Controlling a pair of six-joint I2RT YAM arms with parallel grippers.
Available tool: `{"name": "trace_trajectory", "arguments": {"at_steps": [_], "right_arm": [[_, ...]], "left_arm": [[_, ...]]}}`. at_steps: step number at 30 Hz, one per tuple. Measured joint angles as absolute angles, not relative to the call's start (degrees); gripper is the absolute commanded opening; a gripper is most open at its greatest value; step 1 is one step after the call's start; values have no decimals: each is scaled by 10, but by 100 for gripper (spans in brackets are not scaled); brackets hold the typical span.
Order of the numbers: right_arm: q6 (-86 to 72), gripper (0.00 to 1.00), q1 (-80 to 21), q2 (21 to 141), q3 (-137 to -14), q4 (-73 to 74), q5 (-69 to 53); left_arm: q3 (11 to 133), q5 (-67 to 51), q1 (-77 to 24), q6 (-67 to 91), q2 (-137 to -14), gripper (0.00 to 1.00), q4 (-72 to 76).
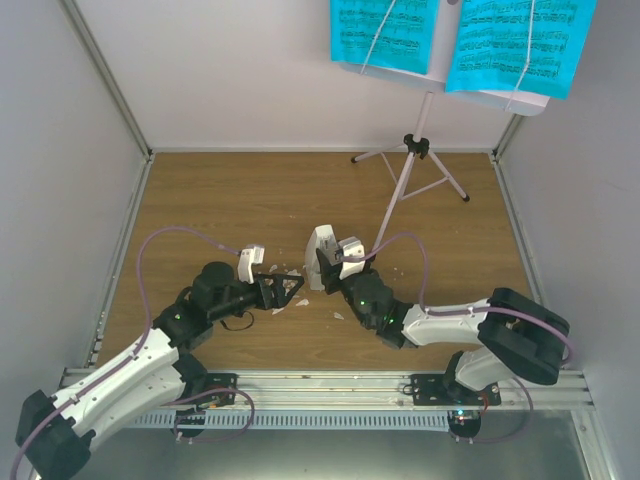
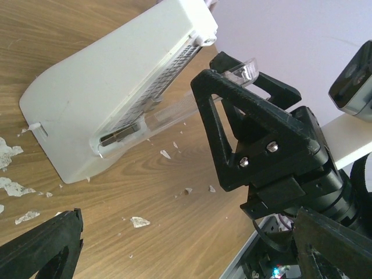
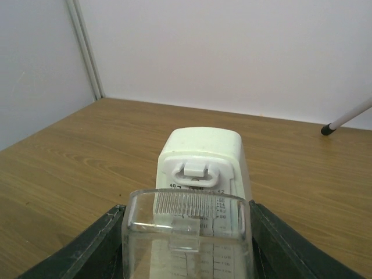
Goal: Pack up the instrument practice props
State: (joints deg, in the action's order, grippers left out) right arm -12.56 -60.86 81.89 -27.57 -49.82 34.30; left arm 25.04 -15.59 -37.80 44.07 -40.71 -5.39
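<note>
The small white pyramid metronome (image 1: 321, 256) stands on the wooden table near the middle. It also shows in the left wrist view (image 2: 110, 87) and the right wrist view (image 3: 203, 151). My right gripper (image 1: 336, 268) (image 3: 186, 216) is shut on its clear cover (image 3: 186, 238) (image 2: 244, 71), whose top leans away from the white body. My left gripper (image 1: 287, 291) (image 2: 186, 250) is open and empty just left of the metronome, held well above the table. The pale tripod music stand (image 1: 412, 165) stands at the back right and carries cyan sheet-music pages (image 1: 520, 45).
Small white crumbs (image 1: 283, 273) (image 2: 139, 221) lie on the wood between the grippers. White walls close in the table on the left, back and right. A stand leg tip (image 3: 327, 131) rests on the wood to the far right.
</note>
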Motion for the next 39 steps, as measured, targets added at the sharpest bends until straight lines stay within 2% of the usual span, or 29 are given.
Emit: {"name": "trace_trajectory", "arguments": {"at_steps": [39], "right_arm": [[-76, 46, -611, 875, -269, -593, 365]], "left_arm": [[253, -160, -369, 429, -404, 99, -56]]}}
